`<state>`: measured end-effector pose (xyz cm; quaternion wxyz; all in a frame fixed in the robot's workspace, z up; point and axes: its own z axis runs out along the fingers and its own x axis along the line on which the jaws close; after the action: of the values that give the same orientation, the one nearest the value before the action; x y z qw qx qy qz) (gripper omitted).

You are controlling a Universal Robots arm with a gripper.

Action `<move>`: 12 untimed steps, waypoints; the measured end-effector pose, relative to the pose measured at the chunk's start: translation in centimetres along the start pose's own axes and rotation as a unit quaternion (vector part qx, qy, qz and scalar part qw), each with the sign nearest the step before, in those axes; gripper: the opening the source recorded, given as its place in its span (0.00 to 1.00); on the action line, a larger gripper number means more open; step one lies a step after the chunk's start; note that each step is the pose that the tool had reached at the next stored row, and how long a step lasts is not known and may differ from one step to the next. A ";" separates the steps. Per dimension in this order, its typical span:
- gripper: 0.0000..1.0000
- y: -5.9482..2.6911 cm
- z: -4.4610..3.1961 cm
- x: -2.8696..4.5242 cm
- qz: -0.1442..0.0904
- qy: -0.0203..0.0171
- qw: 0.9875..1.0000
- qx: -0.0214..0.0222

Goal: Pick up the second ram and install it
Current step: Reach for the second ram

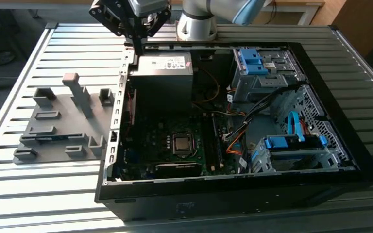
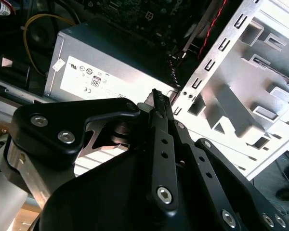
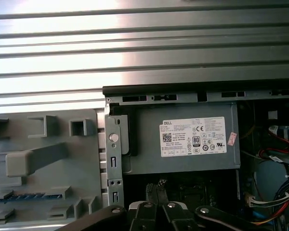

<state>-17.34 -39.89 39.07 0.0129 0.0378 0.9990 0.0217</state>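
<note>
A ribbed metal table (image 1: 37, 194) fills the background, lit brightly across its slats. An open black computer case (image 1: 238, 194) is laid on it, taking up the centre and right of the exterior view. A grey slotted plate (image 1: 70, 121) is set on the table just beside the case, at the exterior view's left. Inside the case, a grey power supply box (image 1: 163, 77) with a white label is seen at the upper middle of the frame, and the green main board (image 1: 167, 141) lies below it. Bright blue drive clips (image 1: 254, 60) are seen at the upper right of the case.

The gripper (image 1: 136, 46) is held in the upper left of the exterior view, above the case wall beside the power supply box. In both wrist views its fingers (image 3: 149, 190) are seen drawn together, with nothing between them.

The second ram (image 1: 44, 138) is seated on edge in a slot of the grey plate, at the lower left of the exterior view, well apart from the gripper. It is seen as a thin blue strip (image 3: 19, 196) in the first wrist view.
</note>
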 end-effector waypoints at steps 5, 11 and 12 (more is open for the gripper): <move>0.11 -0.02 0.01 0.25 0.000 0.000 1.000 0.000; 0.11 -0.04 0.02 0.46 0.000 0.000 1.000 0.000; 0.11 -0.04 0.03 0.52 0.000 0.000 1.000 0.000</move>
<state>-17.86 -39.90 39.03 0.0128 0.0379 0.9990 0.0217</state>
